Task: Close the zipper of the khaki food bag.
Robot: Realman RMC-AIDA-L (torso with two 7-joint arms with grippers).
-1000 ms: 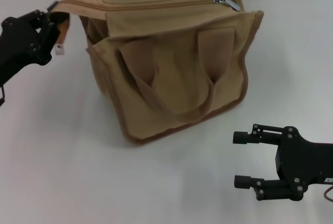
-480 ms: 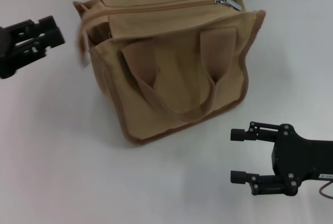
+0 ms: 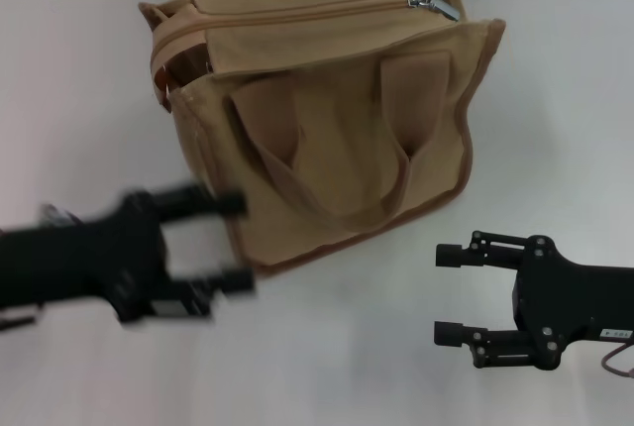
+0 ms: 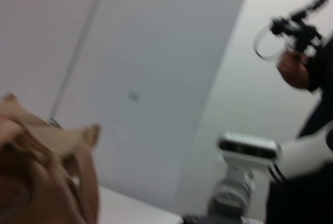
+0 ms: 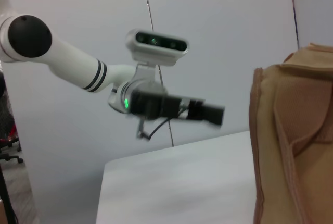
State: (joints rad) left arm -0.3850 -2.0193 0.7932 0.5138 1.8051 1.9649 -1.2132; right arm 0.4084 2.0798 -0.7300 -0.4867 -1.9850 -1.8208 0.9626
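Khaki food bag (image 3: 327, 119), upright toward the far edge of the desk (image 3: 327, 357). Zipper (image 3: 317, 7) drawn along the top flap, pull tab at its right end. Left gripper (image 3: 203, 248), fingers spread and empty, swung from the bag's far-left corner down to the near-left side. Right gripper (image 3: 456, 292) open, parked near-right. Closure judged complete.

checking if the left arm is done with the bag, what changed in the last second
The left gripper let go of the bag's left end, which it held a second ago, and swung down to the table in front of the bag's near left corner, jaws open and holding nothing. The released end dropped back against the bag. The zipper pull stayed at the right end. The right gripper stayed open at the near right, barely shifting.
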